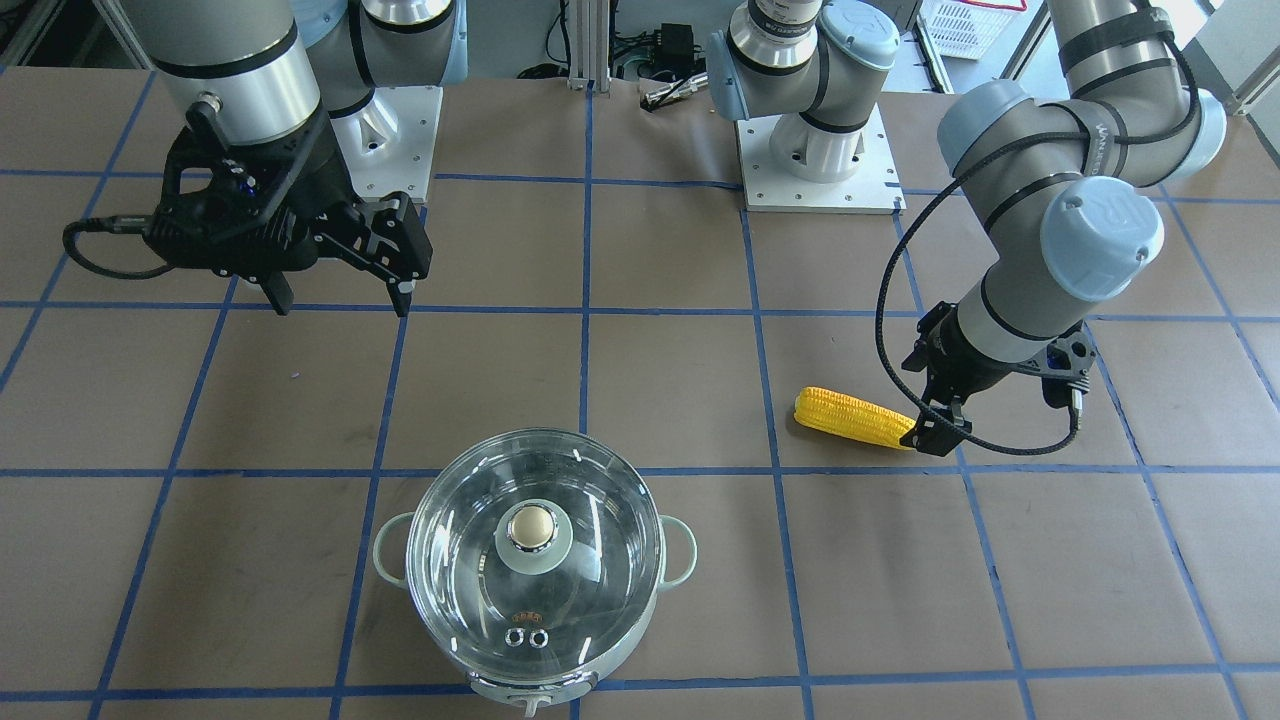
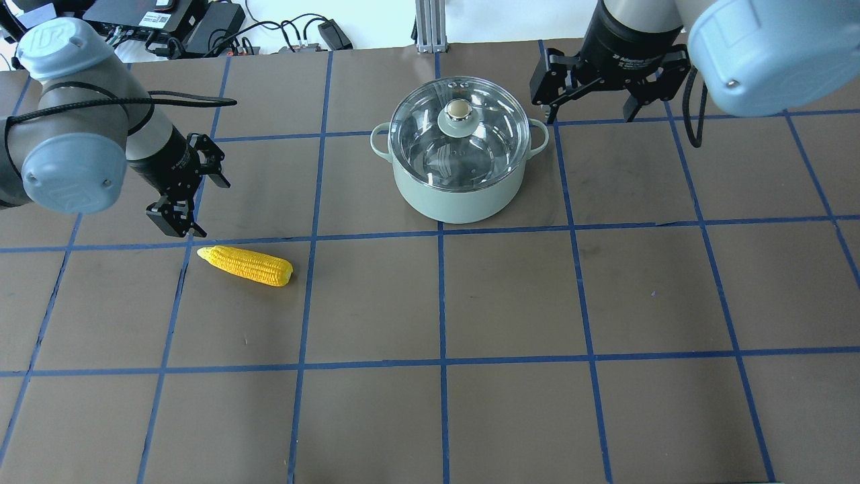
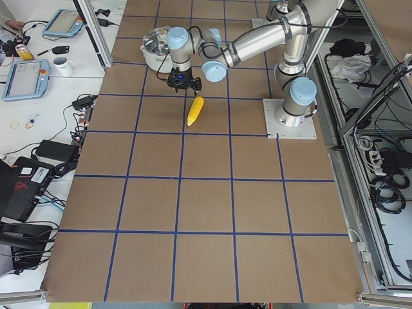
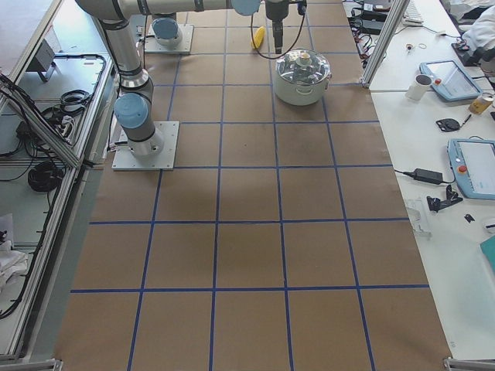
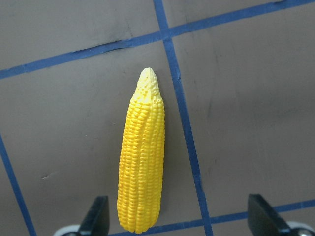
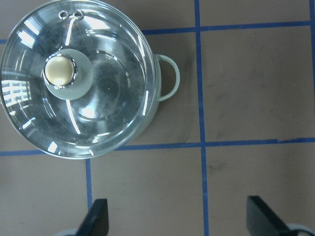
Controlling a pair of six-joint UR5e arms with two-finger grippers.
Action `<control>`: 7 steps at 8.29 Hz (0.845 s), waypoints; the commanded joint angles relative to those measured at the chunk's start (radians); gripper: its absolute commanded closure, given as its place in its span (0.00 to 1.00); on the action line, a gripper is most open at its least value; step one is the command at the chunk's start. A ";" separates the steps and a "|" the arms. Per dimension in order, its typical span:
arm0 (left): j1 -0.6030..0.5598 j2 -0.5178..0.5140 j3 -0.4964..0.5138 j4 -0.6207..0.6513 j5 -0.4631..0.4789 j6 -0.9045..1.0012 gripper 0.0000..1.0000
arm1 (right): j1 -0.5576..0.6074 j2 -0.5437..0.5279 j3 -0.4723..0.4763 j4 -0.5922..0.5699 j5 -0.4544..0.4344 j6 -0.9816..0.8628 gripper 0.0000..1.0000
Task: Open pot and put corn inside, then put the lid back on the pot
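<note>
The pot (image 2: 457, 198) is mint green and stands at the far middle of the table. The clear glass lid (image 2: 430, 144) with its gold knob (image 2: 459, 109) sits shut on it. The yellow corn (image 2: 245, 265) lies flat on the table to the left. My left gripper (image 2: 196, 195) is open and empty. It hovers just by the corn's pointed end, and the corn shows in its wrist view (image 5: 141, 162). My right gripper (image 2: 591, 114) is open and empty, up beside the pot's right handle. Its wrist view shows the lid (image 6: 103, 103) from above.
The table is brown with a grid of blue tape lines (image 2: 440, 296). The two arm bases (image 1: 815, 150) stand at the robot's edge. Cables and electronics (image 2: 201, 27) lie beyond the far edge. A side table with tablets (image 4: 472, 166) runs along the table's far edge.
</note>
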 commanded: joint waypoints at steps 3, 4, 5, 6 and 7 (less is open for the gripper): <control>0.023 -0.042 -0.128 0.117 -0.120 0.001 0.00 | 0.150 0.347 -0.164 -0.239 -0.004 0.195 0.00; 0.024 -0.044 -0.134 0.117 -0.119 0.003 0.00 | 0.154 0.379 -0.164 -0.275 -0.005 0.194 0.00; 0.024 -0.050 -0.137 0.117 -0.118 0.004 0.00 | 0.154 0.407 -0.164 -0.325 0.002 0.177 0.00; 0.024 -0.056 -0.146 0.117 -0.116 0.003 0.00 | 0.154 0.422 -0.164 -0.338 0.002 0.157 0.00; 0.024 -0.062 -0.155 0.140 -0.116 0.001 0.00 | 0.154 0.428 -0.164 -0.353 0.001 0.157 0.01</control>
